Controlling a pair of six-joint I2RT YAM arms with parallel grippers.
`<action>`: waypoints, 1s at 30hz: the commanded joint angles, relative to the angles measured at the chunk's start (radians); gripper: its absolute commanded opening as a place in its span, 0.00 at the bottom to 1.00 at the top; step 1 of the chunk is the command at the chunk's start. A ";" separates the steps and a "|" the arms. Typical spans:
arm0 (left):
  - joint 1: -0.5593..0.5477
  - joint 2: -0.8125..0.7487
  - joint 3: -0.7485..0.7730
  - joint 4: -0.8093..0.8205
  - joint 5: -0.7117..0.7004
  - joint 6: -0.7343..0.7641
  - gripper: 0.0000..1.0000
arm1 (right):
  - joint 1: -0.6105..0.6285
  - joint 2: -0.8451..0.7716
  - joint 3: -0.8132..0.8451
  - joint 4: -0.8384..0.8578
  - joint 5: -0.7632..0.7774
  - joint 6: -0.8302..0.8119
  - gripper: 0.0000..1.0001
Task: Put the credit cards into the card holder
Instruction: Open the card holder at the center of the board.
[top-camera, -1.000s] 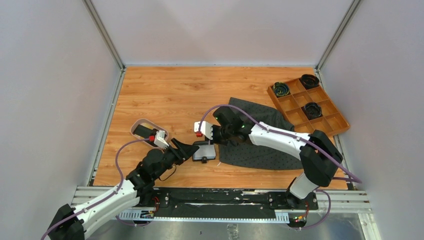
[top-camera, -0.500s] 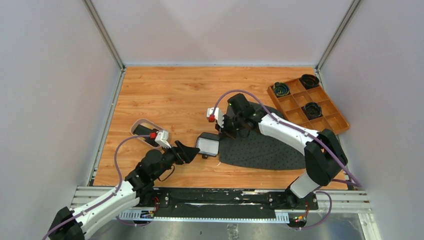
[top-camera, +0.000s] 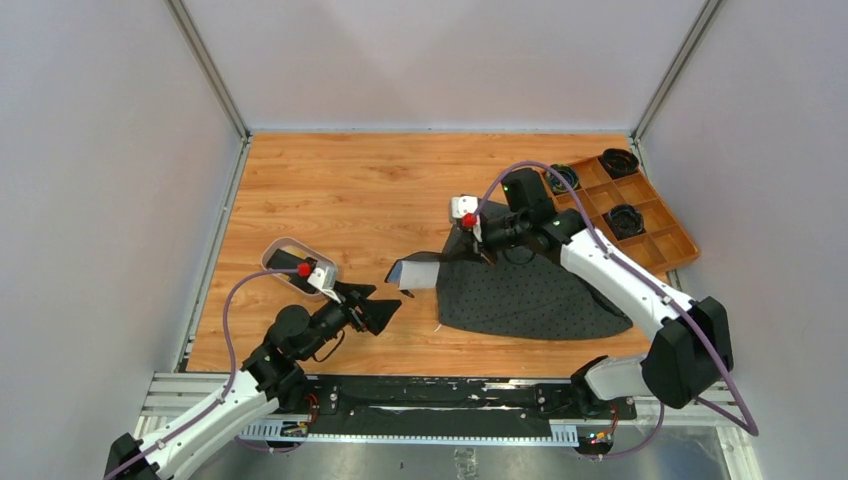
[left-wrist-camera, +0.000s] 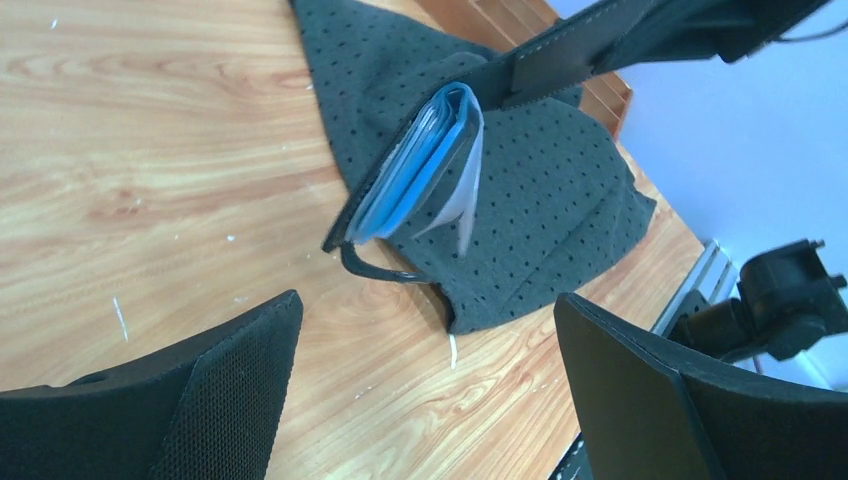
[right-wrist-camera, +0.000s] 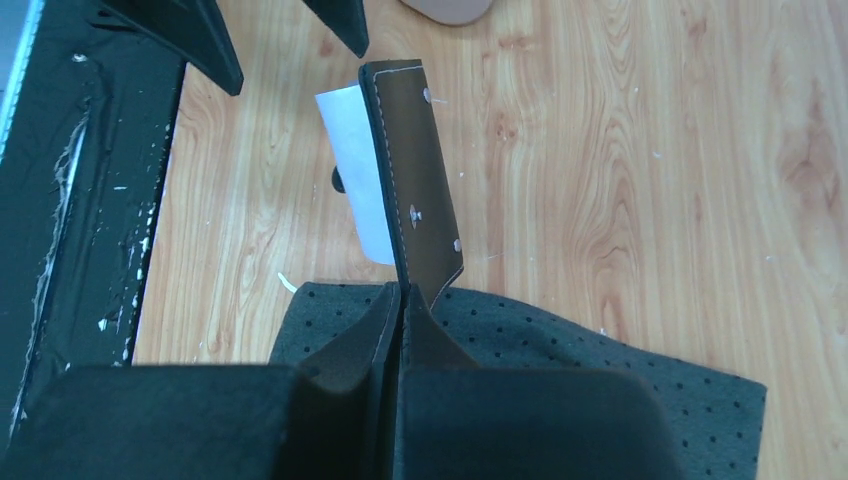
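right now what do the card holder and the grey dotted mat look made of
The card holder looks like matte black leather or faux leather: pale edge stitching, small metal studs. The mat looks like soft dark grey fabric, perhaps felt: regular dots, rumpled edge.

The left arm (top-camera: 215, 405), at seven o'clock, and the right arm (top-camera: 612, 282), at four o'clock, are white with black joints, purple cables (top-camera: 232, 322), red wrist knobs (top-camera: 304, 269) and black fingers (left-wrist-camera: 235, 400).

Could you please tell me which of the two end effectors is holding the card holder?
The right end effector, shut on the flap of the card holder; the left end effector is wide open and empty.
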 joint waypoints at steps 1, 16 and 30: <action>0.005 -0.068 -0.015 0.004 0.089 0.200 1.00 | -0.058 -0.044 0.024 -0.106 -0.174 -0.104 0.00; -0.002 -0.014 -0.060 0.358 0.354 0.359 0.97 | -0.220 -0.080 0.195 -0.426 -0.384 -0.320 0.00; -0.251 0.390 0.122 0.428 0.177 0.679 0.93 | -0.264 -0.057 0.210 -0.424 -0.464 -0.251 0.00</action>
